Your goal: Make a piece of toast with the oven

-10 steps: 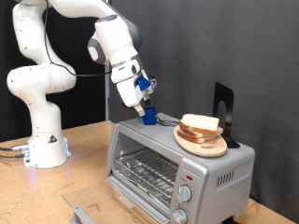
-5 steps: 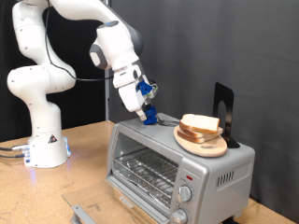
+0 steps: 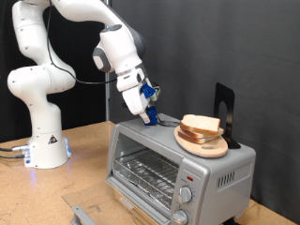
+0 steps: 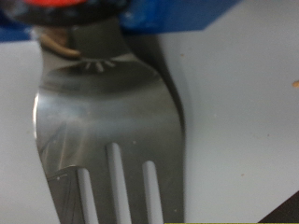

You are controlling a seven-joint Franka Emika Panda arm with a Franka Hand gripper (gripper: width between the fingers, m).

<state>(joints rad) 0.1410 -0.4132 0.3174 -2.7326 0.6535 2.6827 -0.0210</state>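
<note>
One oven (image 3: 178, 160) with two round knobs (image 3: 188, 187), one wire rack inside, one door hanging open. Perhaps two or three slices of toast (image 3: 200, 125) stacked on one round wooden board (image 3: 204, 143), the edges too blurred to count surely. One robot arm (image 3: 56, 66), one gripper (image 3: 149, 117), one metal fork (image 4: 112, 121) with three gaps between its tines.

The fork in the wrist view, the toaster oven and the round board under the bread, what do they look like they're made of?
Fork: polished metal, mirror-like glare, probably steel. Oven: silver-grey body, apparently painted or brushed metal, wire rack inside. Round board: light wood by colour, carrying stacked slices of toast.
</note>
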